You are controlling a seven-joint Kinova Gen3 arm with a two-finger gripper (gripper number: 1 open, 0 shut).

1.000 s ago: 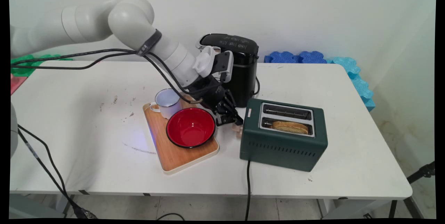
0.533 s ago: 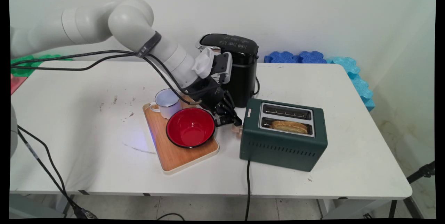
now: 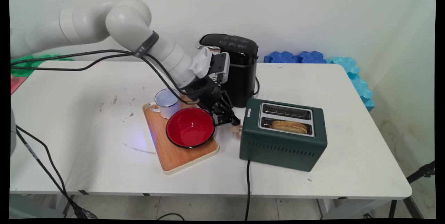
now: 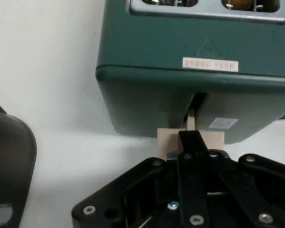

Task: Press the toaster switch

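Note:
A dark green toaster [image 3: 283, 144] [image 4: 180, 38] stands right of centre on the white table, with a slice of toast [image 3: 289, 126] sunk low in its near slot. Its pale wooden lever knob [image 3: 237, 130] [image 4: 168, 140] sticks out of the left end, low down. My gripper [image 3: 235, 122] [image 4: 192, 137] is shut with nothing in it. The joined fingertips sit on top of that knob, just before the lever slot. The far slot looks empty.
Left of the gripper a wooden board [image 3: 180, 158] carries a red bowl [image 3: 190, 126] and a white mug [image 3: 167, 102]. A black coffee machine [image 3: 240, 71] stands right behind my hand. The toaster's cord [image 3: 247, 189] runs off the front edge. Blue foam mats [image 3: 313, 57] lie at the back right.
The arm has hardly moved, nor has the gripper. The toaster, toast, bowl and mug have not moved.

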